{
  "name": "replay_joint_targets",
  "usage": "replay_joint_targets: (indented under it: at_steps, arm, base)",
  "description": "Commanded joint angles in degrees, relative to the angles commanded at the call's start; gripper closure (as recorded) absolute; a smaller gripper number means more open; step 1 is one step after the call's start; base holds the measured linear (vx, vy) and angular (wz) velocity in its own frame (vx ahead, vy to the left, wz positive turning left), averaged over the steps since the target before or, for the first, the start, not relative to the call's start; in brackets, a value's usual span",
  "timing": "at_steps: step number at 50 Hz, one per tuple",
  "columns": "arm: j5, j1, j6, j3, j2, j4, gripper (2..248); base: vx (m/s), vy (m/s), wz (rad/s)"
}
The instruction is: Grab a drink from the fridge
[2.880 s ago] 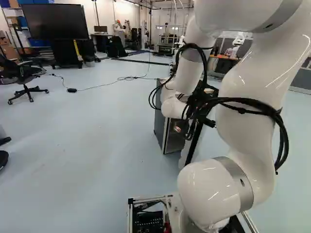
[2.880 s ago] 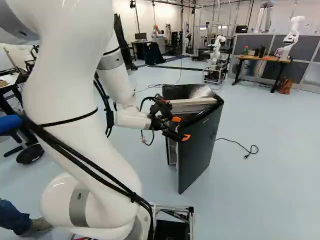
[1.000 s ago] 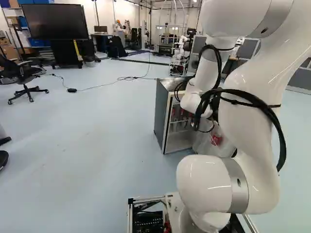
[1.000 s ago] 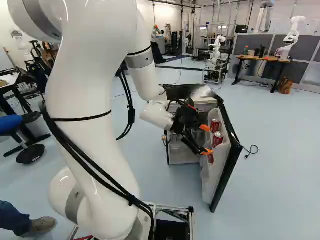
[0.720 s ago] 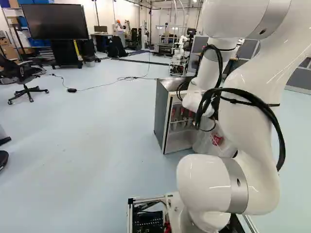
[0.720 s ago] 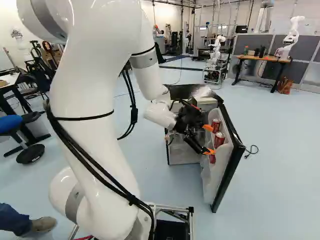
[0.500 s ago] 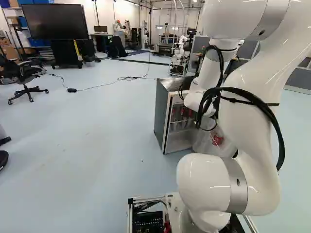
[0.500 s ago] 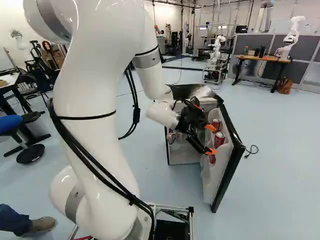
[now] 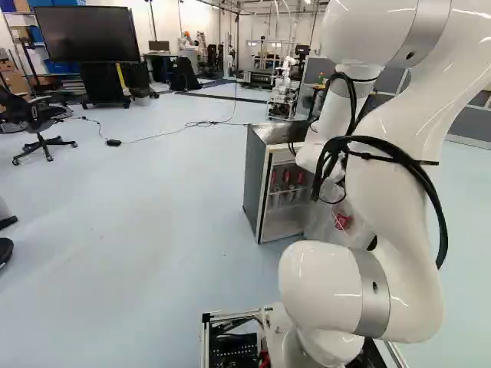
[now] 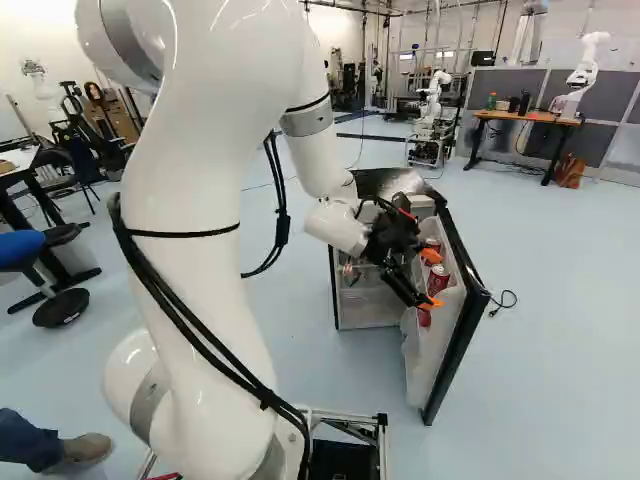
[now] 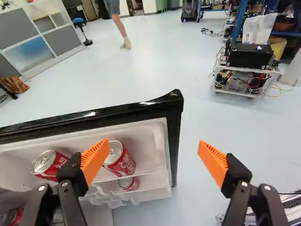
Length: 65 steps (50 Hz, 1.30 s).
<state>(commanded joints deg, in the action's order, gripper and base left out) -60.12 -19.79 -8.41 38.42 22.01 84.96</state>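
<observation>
The gripper point(image 10: 430, 280) reaches down to the open fridge door point(image 10: 436, 350) in the right base view. Seen from the wrist, the gripper point(image 11: 153, 147) stands wide open and holds nothing. One orange pad point(image 11: 95, 159) overlaps the side of a red can point(image 11: 123, 162) in the door's shelf point(image 11: 148, 136); whether they touch I cannot tell. The other finger is past the door's end, over the floor. Another can point(image 11: 47, 165) sits farther along that shelf, and a lower can point(image 11: 129, 183) shows beneath. Inside the fridge point(image 9: 259, 184), several red-topped bottles point(image 9: 286, 180) stand on a rack.
The door's black edge point(image 11: 94, 115) runs ahead of the fingers. A power cable point(image 10: 500, 299) lies on the floor beside the fridge. Another robot point(image 10: 586, 75) stands at a desk point(image 10: 530, 117) farther back. In the wrist view, a wheeled cart point(image 11: 247, 70) stands beyond the door.
Since the earliest frames the fridge door has swung wider, exposing its cans. The arm has since shifted a little rightward in the right base view, its gripper closer to the door shelf.
</observation>
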Motion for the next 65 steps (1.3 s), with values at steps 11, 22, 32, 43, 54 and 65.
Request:
replay_joint_targets:
  at_steps: [11, 22, 32, 43, 54, 65]
  arm:
    - [0.0, -1.26, 0.0, 1.4, 0.94, 0.0, 3]
    - [0.0, -2.62, 0.0, 2.98, 1.99, 0.0, 3]
    - [0.0, -3.9, 0.0, 4.52, 3.01, 0.0, 3]
    - [0.0, -5.32, 0.0, 6.31, 4.18, 0.0, 3]
    - [0.0, -6.7, 0.0, 8.14, 5.37, 0.0, 3]
    - [0.0, -7.98, 0.0, 10.14, 6.66, 0.0, 3]
  base:
    - [0.0, 0.0, 0.0]
    - [0.0, 0.0, 0.0]
    - [0.0, 0.0, 0.0]
    - [0.0, 0.0, 0.0]
    - [0.0, 0.0, 0.0]
    - [0.0, 0.0, 0.0]
